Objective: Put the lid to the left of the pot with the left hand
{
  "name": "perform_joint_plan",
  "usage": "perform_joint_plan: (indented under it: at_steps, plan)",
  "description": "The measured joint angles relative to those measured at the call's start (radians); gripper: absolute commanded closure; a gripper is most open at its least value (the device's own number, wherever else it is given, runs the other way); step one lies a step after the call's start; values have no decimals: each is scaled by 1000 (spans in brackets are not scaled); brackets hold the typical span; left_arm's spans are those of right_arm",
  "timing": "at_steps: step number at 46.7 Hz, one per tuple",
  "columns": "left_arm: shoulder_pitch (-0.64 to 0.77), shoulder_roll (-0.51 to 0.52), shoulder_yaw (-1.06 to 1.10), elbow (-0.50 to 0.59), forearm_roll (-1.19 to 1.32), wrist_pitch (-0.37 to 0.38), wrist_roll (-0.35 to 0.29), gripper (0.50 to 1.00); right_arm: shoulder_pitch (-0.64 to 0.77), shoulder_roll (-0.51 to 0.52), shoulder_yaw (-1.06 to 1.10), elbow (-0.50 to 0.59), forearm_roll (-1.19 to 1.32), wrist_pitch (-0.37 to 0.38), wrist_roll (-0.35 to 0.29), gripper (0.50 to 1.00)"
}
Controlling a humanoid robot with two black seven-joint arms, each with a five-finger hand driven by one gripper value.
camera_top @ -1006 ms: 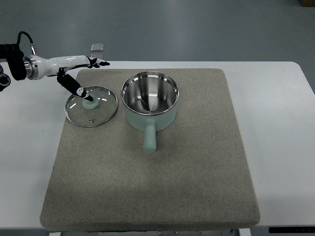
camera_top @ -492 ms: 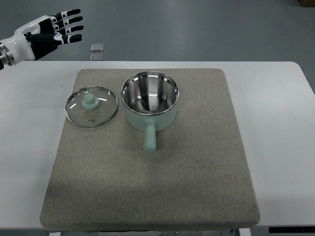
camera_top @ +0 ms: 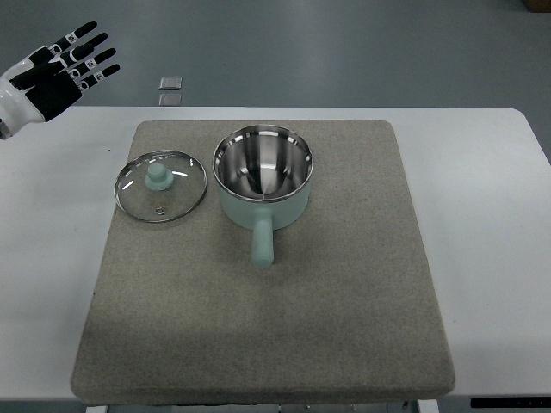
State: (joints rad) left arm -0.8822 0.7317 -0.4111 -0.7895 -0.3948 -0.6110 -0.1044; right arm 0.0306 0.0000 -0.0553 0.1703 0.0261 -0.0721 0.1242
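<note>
A glass lid [camera_top: 161, 186] with a pale green knob lies flat on the grey mat [camera_top: 344, 284], just left of the pot. The pale green pot [camera_top: 262, 181] with a steel inside stands open, its handle pointing toward me. My left hand [camera_top: 62, 67] is at the top left corner, well away from the lid, raised off the table with fingers spread and holding nothing. The right arm does not show.
The mat lies on a white table [camera_top: 491, 172]. Two small grey squares [camera_top: 170, 84] lie on the floor beyond the table's far edge.
My left hand moved away from the lid's knob and drew back up and to the left. The lid stays flat on the mat left of the pot.
</note>
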Motion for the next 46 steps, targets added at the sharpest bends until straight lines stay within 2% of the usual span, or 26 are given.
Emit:
perform_joint_plan:
  at_steps: [7, 22, 46]
  plan:
    - [0, -6, 0, 1, -66, 0, 66, 504, 0, 0, 0, 0, 0, 0, 0, 576]
    - [2, -14, -1, 0, -75, 0, 109, 504, 0, 0, 2, 0, 1, 4, 0, 576]
    - [6, -9, 0, -2, -90, 0, 118, 504, -2, 0, 3, 15, 4, 6, 0, 576]
